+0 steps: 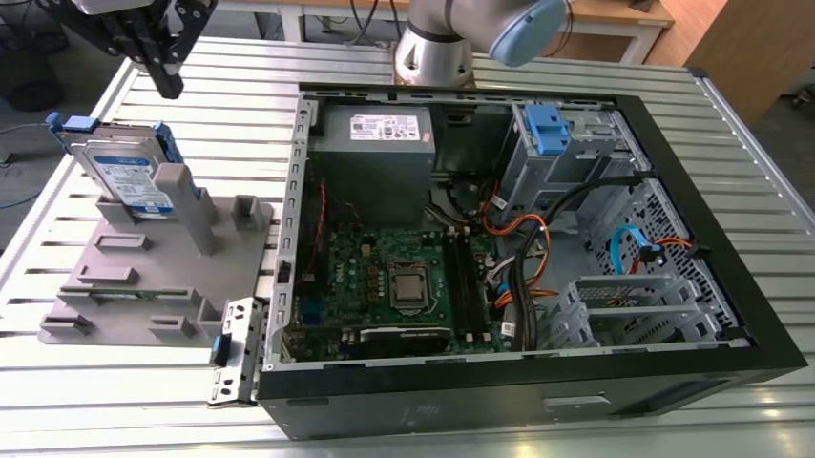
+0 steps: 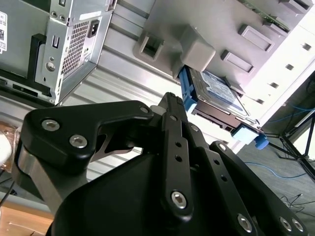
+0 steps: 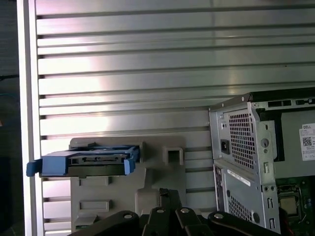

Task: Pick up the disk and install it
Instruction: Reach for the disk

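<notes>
- Ribbed metal table [image 1: 713, 105] carries an open black computer case [image 1: 688, 382], lying on its side with its motherboard [image 1: 395, 277] and cables exposed.
- On the exterior view's left of the case sits a grey plastic fixture [image 1: 140, 277] with slots and posts.
- The disk [image 1: 128, 172] stands on edge in that fixture, leaning slightly. Its white-and-blue label faces outward, and its blue bracket [image 1: 73, 122] frames it, with a tab jutting out at the upper end.
- The black pincer [image 1: 168, 88] hangs above the disk, well apart from it and touching nothing. Its jaws look closed together, and it holds nothing.
- In the first wrist view the disk [image 3: 93, 164] appears edge-on beyond the fingertips, with the rear panel [image 3: 241, 142] of the case off to one side.
- Handling, as a judgement: the disk is a rigid metal block, fairly heavy for its size and sensitive to knocks. Its flat metal faces are smooth and may slip, and the plastic bracket can flex. The firmest hold is likely across the two broad faces near the exposed upper edge, clear of the tabs.
</notes>
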`<state>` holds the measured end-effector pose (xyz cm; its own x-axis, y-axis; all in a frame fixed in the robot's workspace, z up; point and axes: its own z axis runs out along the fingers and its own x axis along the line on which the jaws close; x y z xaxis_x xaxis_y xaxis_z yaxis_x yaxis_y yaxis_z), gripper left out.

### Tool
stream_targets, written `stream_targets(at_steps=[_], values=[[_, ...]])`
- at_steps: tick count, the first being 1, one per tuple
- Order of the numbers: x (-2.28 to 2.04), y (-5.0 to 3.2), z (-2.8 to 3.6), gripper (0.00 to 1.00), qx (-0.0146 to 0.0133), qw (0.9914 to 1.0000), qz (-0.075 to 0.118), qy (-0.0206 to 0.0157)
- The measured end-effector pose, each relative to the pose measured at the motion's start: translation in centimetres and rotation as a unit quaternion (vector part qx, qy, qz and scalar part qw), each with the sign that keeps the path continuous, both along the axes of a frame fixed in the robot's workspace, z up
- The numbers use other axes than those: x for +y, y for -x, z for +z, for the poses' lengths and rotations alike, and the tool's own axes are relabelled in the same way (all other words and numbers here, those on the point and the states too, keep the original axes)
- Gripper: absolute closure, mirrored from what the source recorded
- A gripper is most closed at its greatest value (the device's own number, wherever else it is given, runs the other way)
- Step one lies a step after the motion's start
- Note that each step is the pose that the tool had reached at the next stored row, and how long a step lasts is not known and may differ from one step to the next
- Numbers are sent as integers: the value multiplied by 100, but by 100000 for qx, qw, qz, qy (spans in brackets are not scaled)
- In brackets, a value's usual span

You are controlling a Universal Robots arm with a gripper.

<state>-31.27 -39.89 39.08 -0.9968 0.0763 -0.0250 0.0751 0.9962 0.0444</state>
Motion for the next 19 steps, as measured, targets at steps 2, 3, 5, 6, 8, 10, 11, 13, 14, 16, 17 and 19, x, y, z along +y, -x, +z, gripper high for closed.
stream_targets(at_steps=[2,3,5,6,8,10,11,13,14,16,17,19], values=[[0,39,-2,89,1,100000,-2,1],[0,58,-3,89,-1,100000,1,0],[0,98,-6,89,1,100000,2,3],[0,120,-7,89,4,100000,3,2],[0,158,-11,89,0,100000,3,0],[0,198,-15,89,0,100000,6,1],[0,218,-16,89,2,100000,5,2],[0,260,-21,89,-2,100000,-3,-1],[0,279,-22,89,1,100000,2,2],[0,322,-25,89,0,100000,1,0],[0,340,-26,89,3,100000,1,4],[0,370,-29,89,2,100000,-1,1]])
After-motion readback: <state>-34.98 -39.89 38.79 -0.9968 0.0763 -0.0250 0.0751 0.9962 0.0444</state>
